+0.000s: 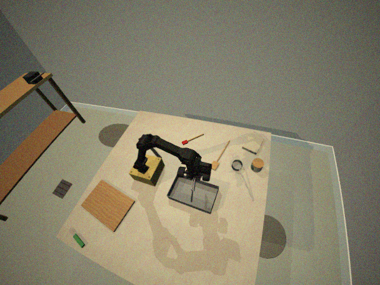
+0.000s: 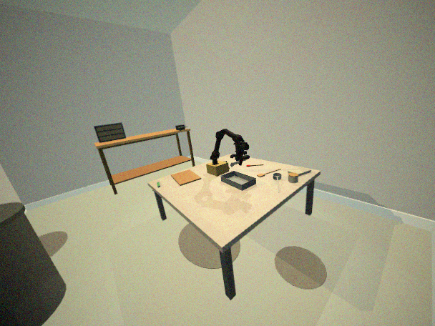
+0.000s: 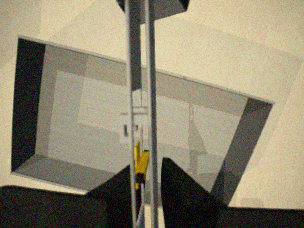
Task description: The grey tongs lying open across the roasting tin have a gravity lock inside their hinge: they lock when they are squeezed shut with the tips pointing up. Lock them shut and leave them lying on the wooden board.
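Note:
My gripper [image 1: 194, 178] [image 2: 240, 162] [image 3: 154, 163] is shut on the grey tongs [image 1: 192, 194] [image 3: 152, 100] and holds them above the roasting tin [image 1: 178, 191] [image 2: 232, 182] [image 3: 29, 100]. In the wrist view the two tong arms run close together and nearly parallel, with a narrow gap, and a dark wide piece is at their top end. A small yellow part [image 3: 143, 164] shows between the arms near the fingertips. Which way the tips point, and whether the lock has caught, I cannot tell. The wooden board [image 1: 107, 204] [image 2: 186, 176] lies left of the tin with nothing on it.
The arm stands on a yellow box [image 1: 151, 170] [image 2: 217, 169]. A red-headed tool [image 1: 185, 142] and a wooden spatula [image 1: 215, 165] lie behind the tin. A sieve [image 1: 237, 165] and an orange-lidded jar [image 1: 257, 164] are to the right. A green block [image 1: 79, 240] lies near the left corner.

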Action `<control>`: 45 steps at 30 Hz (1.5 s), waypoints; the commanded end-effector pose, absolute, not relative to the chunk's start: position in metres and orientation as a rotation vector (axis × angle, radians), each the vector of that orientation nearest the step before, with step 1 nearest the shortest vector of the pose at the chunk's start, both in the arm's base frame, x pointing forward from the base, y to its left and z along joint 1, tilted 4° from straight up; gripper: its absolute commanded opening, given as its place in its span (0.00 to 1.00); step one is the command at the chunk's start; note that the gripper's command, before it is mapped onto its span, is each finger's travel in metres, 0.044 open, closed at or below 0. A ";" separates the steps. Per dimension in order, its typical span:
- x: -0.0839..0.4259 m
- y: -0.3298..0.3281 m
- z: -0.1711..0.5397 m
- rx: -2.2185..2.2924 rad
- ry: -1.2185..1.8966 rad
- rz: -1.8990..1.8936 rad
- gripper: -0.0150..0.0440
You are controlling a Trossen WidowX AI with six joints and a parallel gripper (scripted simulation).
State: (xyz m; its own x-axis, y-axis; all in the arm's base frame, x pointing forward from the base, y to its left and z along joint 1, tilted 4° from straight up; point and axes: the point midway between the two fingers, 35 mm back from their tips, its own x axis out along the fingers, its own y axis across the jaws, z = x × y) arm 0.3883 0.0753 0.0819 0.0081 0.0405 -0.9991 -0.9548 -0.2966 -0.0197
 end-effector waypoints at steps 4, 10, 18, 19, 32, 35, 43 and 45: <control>0.386 0.075 0.078 -1.395 1.029 1.454 0.00; 0.387 0.065 0.075 -1.375 1.048 1.437 0.00; 0.390 0.023 0.074 -1.328 1.095 1.368 0.00; 0.390 0.016 0.074 -1.320 1.102 1.359 0.00; 0.381 -0.072 0.075 -1.206 1.199 1.226 0.00; 0.376 -0.092 0.075 -1.179 1.220 1.197 0.00; 0.358 -0.144 0.075 -1.107 1.273 1.119 0.00; 0.352 -0.156 0.075 -1.088 1.286 1.100 0.00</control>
State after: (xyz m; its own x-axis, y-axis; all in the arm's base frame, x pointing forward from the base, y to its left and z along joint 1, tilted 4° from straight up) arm 0.3598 -0.1399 0.0734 -0.0100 0.0081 -0.9999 -0.9920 0.1261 0.0110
